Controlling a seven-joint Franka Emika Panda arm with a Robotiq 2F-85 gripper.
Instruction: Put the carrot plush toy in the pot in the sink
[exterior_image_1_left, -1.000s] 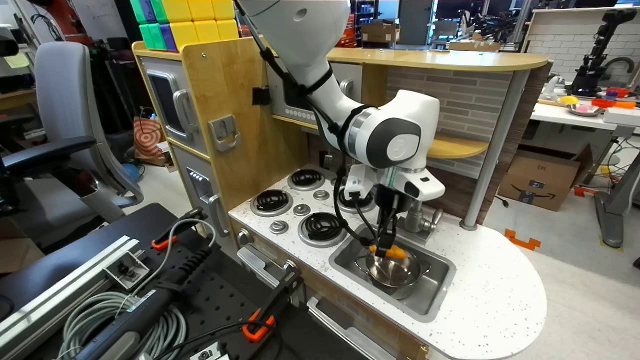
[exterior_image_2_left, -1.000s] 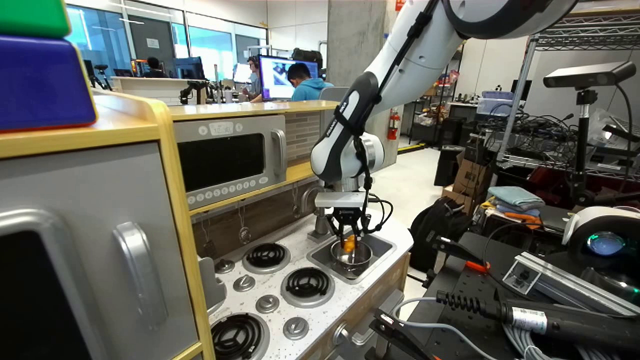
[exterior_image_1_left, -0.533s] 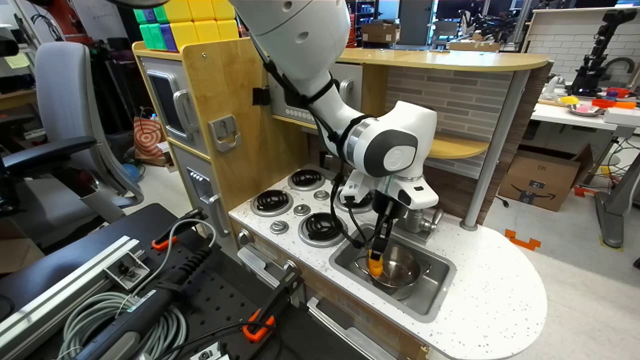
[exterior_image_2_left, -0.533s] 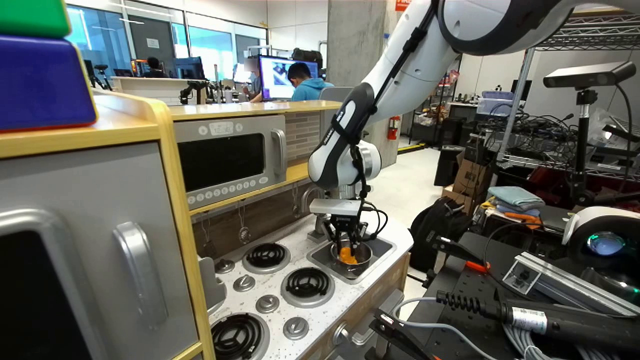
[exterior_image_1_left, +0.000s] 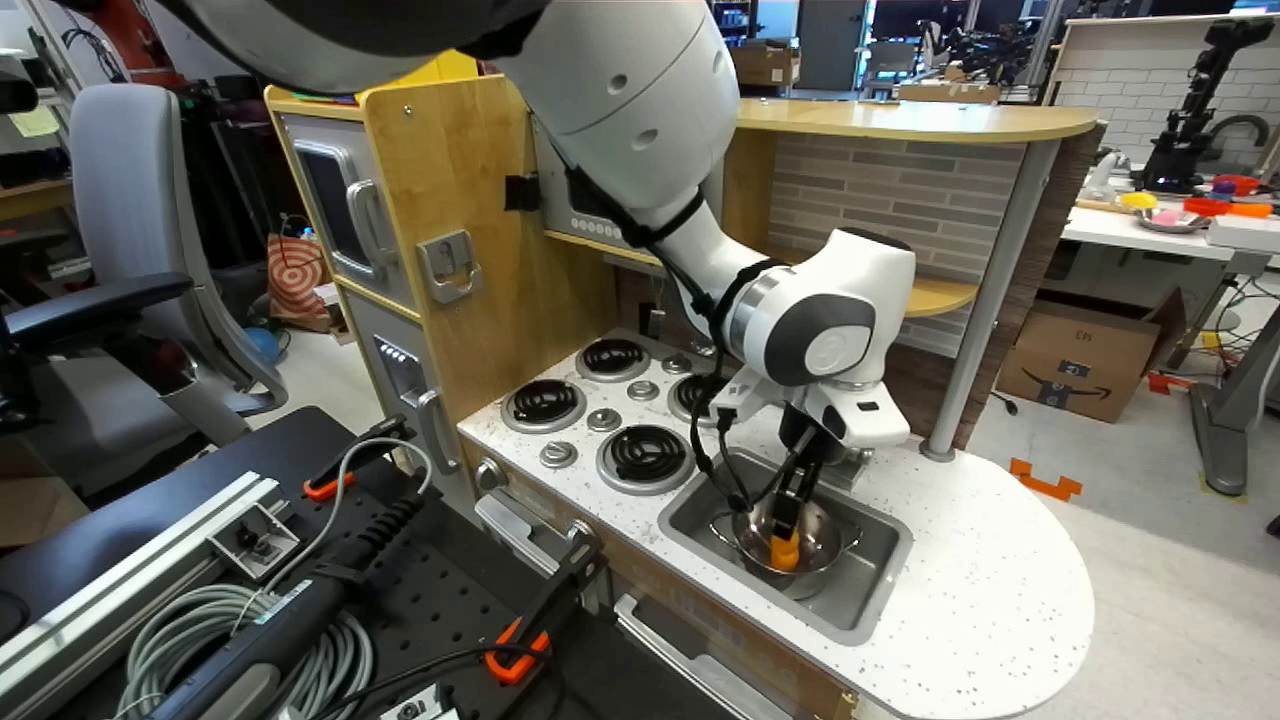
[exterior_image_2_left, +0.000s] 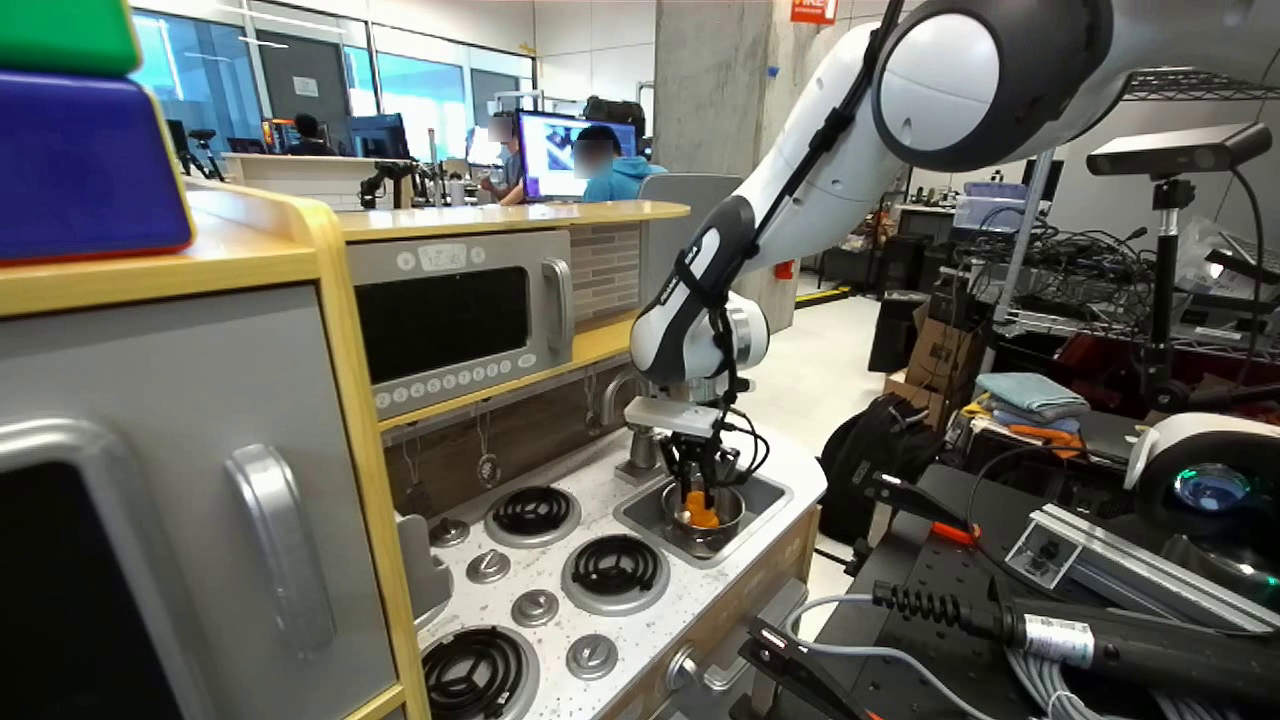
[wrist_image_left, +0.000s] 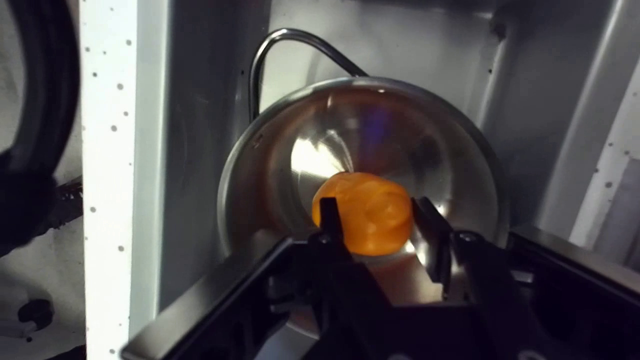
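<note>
The orange carrot plush toy (exterior_image_1_left: 785, 552) is between the fingers of my gripper (exterior_image_1_left: 788, 522) and hangs below the fingertips. In the wrist view, one finger overlaps the toy (wrist_image_left: 372, 215) and the other lies against its edge. The shiny silver pot (exterior_image_1_left: 826, 540) stands in the steel sink (exterior_image_1_left: 872, 590). The toy appears within the pot's rim in both exterior views and over the pot's (wrist_image_left: 265, 165) middle in the wrist view. I cannot tell whether it touches the bottom. The toy's upper part is hidden by my fingers.
The faucet (exterior_image_2_left: 643, 450) stands behind the sink, close to the arm. Black stove burners (exterior_image_1_left: 646, 455) and knobs lie beside the sink on the white counter (exterior_image_1_left: 1000, 590). A pot handle (wrist_image_left: 280, 37) sticks out toward the sink wall. A cabinet with a microwave (exterior_image_2_left: 450, 310) rises behind the burners.
The toy has turned from lying sideways to hanging down. My gripper has lowered into the pot area, then shifted with the toy from the pot's side toward its middle.
</note>
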